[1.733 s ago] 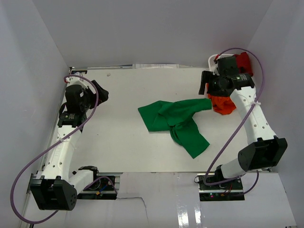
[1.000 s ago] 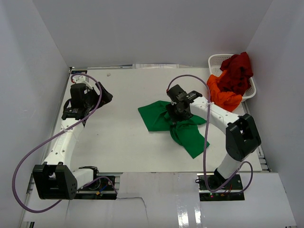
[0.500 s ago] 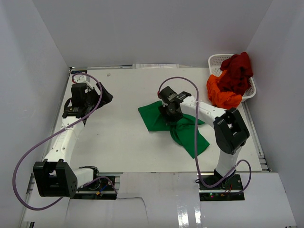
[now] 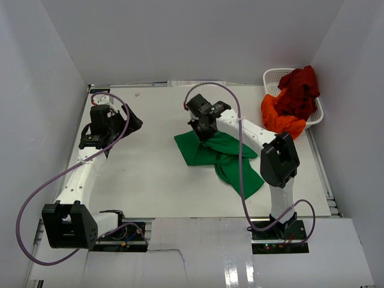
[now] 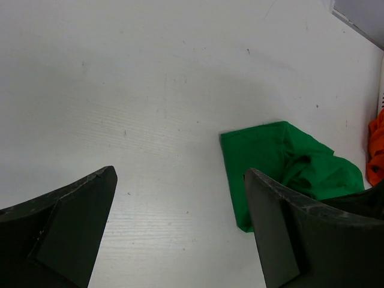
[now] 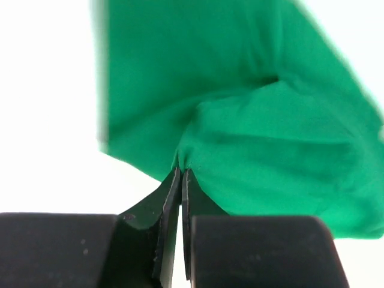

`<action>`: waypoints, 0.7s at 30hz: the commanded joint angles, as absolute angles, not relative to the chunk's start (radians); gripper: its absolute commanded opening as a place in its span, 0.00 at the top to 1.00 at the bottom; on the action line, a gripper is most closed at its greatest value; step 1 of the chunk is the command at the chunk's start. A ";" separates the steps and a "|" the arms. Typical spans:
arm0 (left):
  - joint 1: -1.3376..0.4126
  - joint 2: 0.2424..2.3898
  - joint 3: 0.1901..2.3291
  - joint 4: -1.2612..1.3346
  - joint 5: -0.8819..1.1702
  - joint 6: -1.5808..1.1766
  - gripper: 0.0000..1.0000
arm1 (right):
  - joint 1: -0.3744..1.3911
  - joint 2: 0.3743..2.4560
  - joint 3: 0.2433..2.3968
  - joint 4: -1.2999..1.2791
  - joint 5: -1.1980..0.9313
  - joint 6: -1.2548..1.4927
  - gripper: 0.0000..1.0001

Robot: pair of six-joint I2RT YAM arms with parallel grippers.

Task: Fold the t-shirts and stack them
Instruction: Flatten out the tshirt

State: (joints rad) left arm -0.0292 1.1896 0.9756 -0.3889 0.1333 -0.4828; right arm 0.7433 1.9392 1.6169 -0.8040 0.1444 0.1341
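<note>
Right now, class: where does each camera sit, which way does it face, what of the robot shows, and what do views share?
Top external: above, behind the bases, looking down at the table; both arms, left gripper, right gripper.
Left wrist: on the left arm, facing across the table toward the green t-shirt; its open fingers.
Right wrist: on the right arm, close over the green t-shirt; its fingers shut on a fold.
Shared: all three show the green t-shirt.

Green shirt [image 4: 195,153] lies crumpled in the middle of the desk [image 4: 150,174], one flap trailing near-right. Orange shirt [image 4: 281,120] is bunched far right, with the dark red shirt [image 4: 300,87] heaped just behind it, touching.
</note>
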 commanded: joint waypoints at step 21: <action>-0.029 1.193 1.008 -0.304 0.383 -0.473 0.02 | 0.408 1.354 1.433 -0.798 -0.043 0.257 0.92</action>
